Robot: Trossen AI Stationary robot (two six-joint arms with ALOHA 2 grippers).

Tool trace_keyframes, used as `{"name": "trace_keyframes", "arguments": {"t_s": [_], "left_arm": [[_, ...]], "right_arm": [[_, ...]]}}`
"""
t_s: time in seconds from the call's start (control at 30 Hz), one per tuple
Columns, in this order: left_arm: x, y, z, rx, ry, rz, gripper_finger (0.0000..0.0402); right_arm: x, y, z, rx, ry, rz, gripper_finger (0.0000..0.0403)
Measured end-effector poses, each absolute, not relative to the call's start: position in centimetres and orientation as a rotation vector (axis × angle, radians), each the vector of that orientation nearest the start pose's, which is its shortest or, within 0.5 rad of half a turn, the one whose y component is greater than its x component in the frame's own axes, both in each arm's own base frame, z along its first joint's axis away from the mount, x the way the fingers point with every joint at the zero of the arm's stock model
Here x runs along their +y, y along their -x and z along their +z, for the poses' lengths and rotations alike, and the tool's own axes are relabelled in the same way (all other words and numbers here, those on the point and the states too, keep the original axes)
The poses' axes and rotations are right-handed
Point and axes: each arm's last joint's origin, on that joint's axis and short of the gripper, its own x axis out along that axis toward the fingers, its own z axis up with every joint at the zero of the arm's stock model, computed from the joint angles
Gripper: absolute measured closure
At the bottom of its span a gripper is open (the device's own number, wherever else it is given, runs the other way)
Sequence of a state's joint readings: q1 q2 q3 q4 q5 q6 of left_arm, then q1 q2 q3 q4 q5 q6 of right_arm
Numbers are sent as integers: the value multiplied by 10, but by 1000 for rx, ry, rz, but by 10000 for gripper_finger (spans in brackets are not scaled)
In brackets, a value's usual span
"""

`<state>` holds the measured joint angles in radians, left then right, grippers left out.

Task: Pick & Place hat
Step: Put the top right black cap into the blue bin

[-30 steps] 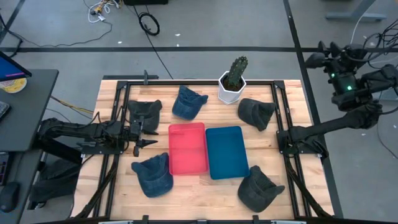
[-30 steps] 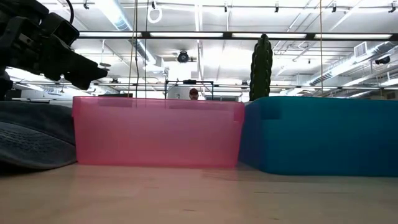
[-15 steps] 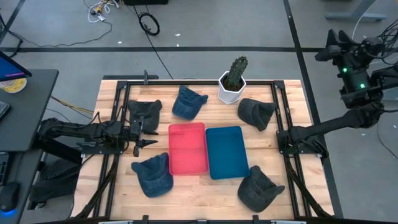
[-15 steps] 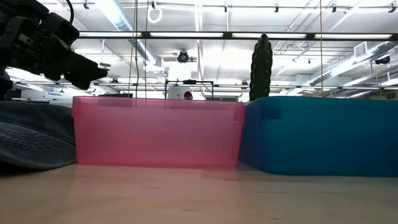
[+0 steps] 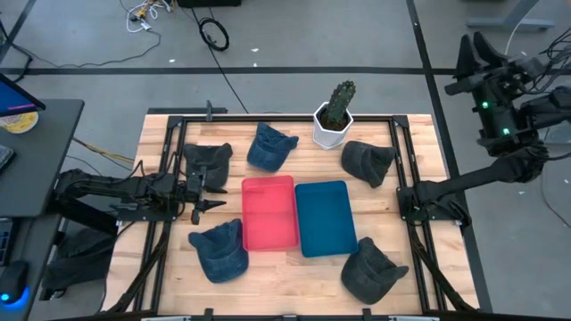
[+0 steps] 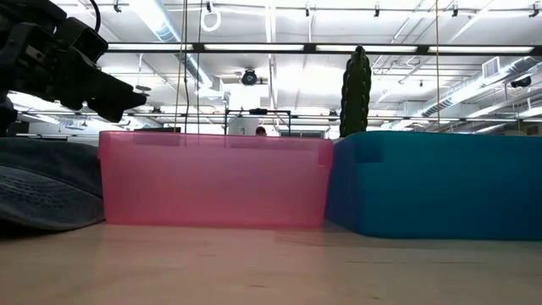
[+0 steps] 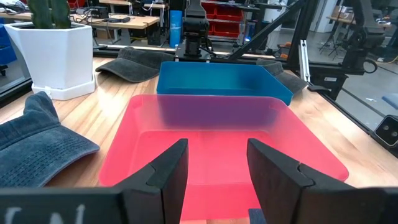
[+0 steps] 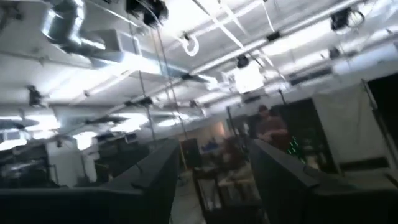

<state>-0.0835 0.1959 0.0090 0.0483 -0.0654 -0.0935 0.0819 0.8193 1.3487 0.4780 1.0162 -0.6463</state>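
Several hats lie flat on the wooden table: dark grey ones [image 5: 207, 159], [image 5: 368, 162], [image 5: 372, 270], and blue denim ones [image 5: 269, 145], [image 5: 220, 250]. A red tray [image 5: 269, 212] and a blue tray [image 5: 326, 217] sit side by side at the middle. My left gripper [image 5: 215, 191] hovers open just left of the red tray [image 7: 205, 155], pointing at it, between the far-left grey hat and the near denim hat. My right gripper [image 5: 473, 55] is raised beyond the table's far right corner, open, and its wrist view [image 8: 214, 180] shows the ceiling and the room beyond.
A cactus in a white pot [image 5: 335, 114] stands at the far edge, between the denim hat and the grey hat. Black frame rails [image 5: 169, 169] run along the table's left and right sides. In the low view the left gripper [image 6: 102, 85] hangs above the red tray's left end.
My right gripper, held high off the table's right side, has swung toward the far edge and turned its fingers upward. The left arm and all hats have stayed put.
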Motion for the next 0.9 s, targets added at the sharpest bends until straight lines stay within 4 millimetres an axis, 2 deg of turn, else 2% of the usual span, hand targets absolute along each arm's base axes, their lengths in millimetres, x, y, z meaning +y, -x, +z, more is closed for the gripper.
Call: {"name": "trace_keyframes", "arguments": {"t_s": [0.13,0.23,0.33,0.63,0.8,0.9], "left_arm": [[-7,-108,155,139,83,-12,232],[-7,-108,155,139,83,-12,232],[-7,-108,155,139,83,-12,232],[-7,-108,155,139,83,-12,232],[-7,-108,155,139,83,-12,232],[-7,-108,155,139,83,-11,232]], "right_arm": [[-21,-79,532,-396,-119,-1257,199],[-22,-87,520,-213,-132,-1400,199],[-21,-97,505,-125,-134,-1478,199],[-15,-128,466,-219,-185,-1302,199],[-17,-135,463,-256,-209,-1198,199],[-20,-131,471,-268,-225,-1143,199]]}}
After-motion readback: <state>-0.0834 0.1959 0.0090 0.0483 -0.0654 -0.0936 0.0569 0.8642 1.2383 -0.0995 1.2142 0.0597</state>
